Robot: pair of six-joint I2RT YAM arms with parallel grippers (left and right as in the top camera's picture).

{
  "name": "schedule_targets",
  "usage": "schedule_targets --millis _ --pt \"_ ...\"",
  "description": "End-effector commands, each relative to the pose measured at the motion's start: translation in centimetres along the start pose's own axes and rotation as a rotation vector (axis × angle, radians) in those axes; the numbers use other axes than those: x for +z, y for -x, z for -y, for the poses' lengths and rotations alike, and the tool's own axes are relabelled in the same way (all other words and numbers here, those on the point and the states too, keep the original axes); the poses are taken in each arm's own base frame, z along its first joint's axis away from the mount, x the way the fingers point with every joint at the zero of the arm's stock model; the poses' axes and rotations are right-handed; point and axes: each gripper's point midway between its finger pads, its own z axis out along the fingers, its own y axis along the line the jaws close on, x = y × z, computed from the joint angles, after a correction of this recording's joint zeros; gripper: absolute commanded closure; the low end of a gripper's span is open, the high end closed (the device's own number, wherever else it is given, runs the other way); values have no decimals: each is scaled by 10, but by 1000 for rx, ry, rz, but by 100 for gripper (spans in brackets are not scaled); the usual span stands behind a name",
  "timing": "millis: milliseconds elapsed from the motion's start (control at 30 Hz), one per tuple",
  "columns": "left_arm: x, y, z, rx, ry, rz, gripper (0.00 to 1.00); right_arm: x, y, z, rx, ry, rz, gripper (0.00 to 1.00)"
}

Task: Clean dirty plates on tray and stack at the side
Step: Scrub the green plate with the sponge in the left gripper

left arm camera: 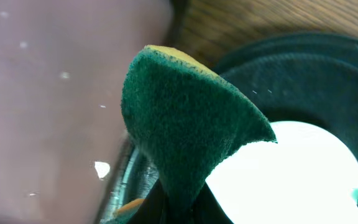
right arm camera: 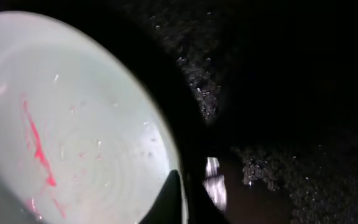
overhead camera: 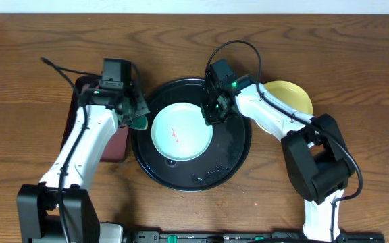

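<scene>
We see a folded green sponge (left arm camera: 185, 124) standing mid-frame, a yellow layer along its top edge. Right of the sponge lies the black tray (left arm camera: 309, 74) holding a glaring pale plate (left arm camera: 291, 180); left of it a blurred maroon surface (left arm camera: 48, 93), above it wooden tabletop (left arm camera: 260, 15).

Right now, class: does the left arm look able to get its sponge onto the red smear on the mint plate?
Probably yes. The left gripper holds the sponge at the left rim of the tray, beside the mint plate; the red smear lies bare, with the right gripper only at the far rim.
</scene>
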Motion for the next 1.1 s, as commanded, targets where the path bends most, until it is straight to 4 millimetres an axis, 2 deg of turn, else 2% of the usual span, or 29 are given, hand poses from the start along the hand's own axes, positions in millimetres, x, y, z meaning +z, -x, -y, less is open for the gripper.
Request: schedule_targets --millis 0,200,300,433,600,667,767,933,1067 --pt "4 -5 12 21 -16 -10 92 5 -1 -1 8 -1 -7 99" --pt "13 -11 26 58 -27 -22 93 5 -2 0 19 -4 -8 98" --pt "22 -17 30 65 -22 -46 93 5 -3 -1 18 -4 -10 94" --pt "32 -25 32 62 -10 -78 92 7 -4 -2 14 -5 -15 83" --pt "33 -24 32 62 -11 -76 92 17 -8 2 26 -2 -43 79" --pt "33 -24 32 62 -11 -76 92 17 -7 3 33 3 -43 82" --pt "33 -28 30 34 -3 -90 93 17 -7 3 43 3 -40 99" --pt "38 -39 35 13 10 -122 93 17 -6 4 92 -1 -38 99" --pt "53 -56 45 25 26 -169 92 17 -4 2 98 3 -30 99"
